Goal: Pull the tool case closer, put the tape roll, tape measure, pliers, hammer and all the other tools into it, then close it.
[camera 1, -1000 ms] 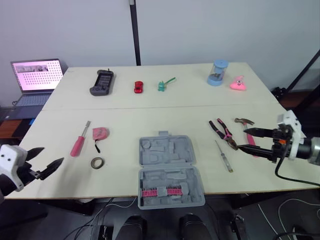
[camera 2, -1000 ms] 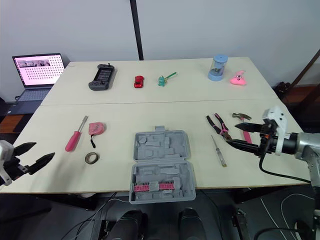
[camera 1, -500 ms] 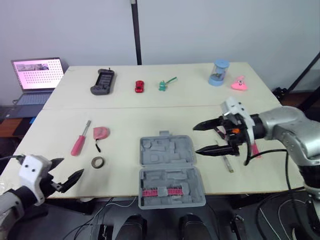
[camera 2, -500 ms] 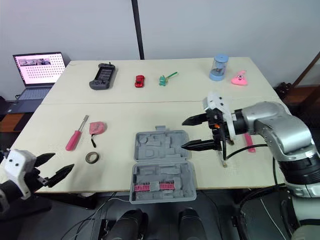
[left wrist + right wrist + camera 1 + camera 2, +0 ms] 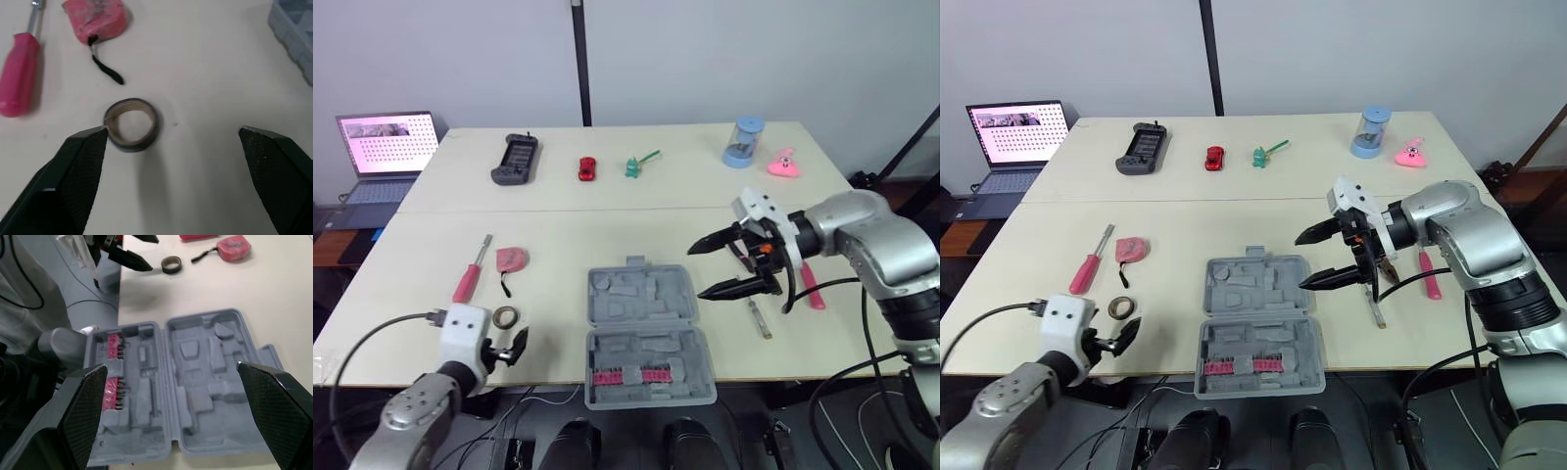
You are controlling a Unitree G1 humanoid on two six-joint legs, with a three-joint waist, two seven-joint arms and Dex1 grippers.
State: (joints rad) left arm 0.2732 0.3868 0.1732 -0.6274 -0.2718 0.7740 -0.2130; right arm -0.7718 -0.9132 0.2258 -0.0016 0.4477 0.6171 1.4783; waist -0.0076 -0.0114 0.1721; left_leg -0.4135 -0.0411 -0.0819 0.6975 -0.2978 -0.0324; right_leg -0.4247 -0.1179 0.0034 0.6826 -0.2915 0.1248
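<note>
Brought left gripper (image 5: 173, 131) in from off the table's left front edge since half a second ago, up to the tape roll (image 5: 131, 125). Holds its fingers wide apart, gripping nothing, with the roll flat on the table (image 5: 607, 215) between the tips and close against one finger (image 5: 83, 156); cannot tell whether touching. Brought right gripper (image 5: 696, 272) in from near the hammer, hanging over the right edge of the case (image 5: 641, 338), fingers spread wide and empty. Has the case open and flat at the middle of the table's front edge, lid half away from the robot, a row of pink bits in the near half, other moulded slots bare. Has tape measure (image 5: 511, 259) just beyond the roll and apart from it, strap trailing toward the roll, with red screwdriver (image 5: 467, 282) left of that. Has pliers (image 5: 1389, 270), hammer (image 5: 811, 291) and thin screwdriver (image 5: 759, 320) on the table right of the case, pliers partly hidden behind the right gripper, hammer's pink handle farthest right.
</note>
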